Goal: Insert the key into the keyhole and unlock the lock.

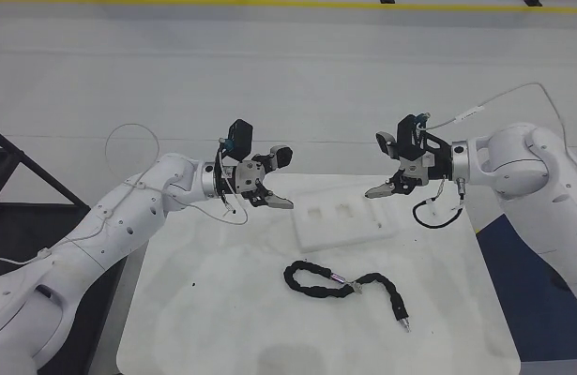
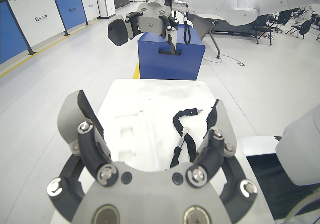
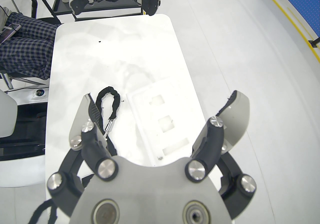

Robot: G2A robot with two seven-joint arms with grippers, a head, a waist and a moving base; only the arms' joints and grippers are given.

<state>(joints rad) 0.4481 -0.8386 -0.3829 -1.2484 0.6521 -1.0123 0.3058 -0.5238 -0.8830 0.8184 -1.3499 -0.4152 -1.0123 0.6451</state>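
Observation:
A black fabric-sleeved cable lock [image 1: 318,282] lies curled on the white table [image 1: 213,309], with a metal cylinder [image 1: 337,278] at mid-length and a metal tip [image 1: 403,325] at its near end. A small metal piece [image 2: 185,131] sits by the cylinder; I cannot tell whether it is the key. My left gripper [image 1: 281,178] hangs open above the table's far left edge, holding nothing. My right gripper [image 1: 379,166] hangs open above the far right, also with nothing between its fingers. The left wrist view has the lock [image 2: 186,135] beyond its open gripper [image 2: 147,112]; the right wrist view has the lock [image 3: 113,100] beside its open gripper [image 3: 162,107].
A white foam tray [image 1: 363,221] with several rectangular recesses lies at the table's far side, between the two grippers. A blue cabinet [image 2: 170,67] stands past the table's end. A seated person's checked trouser leg [image 3: 25,45] is next to the table edge.

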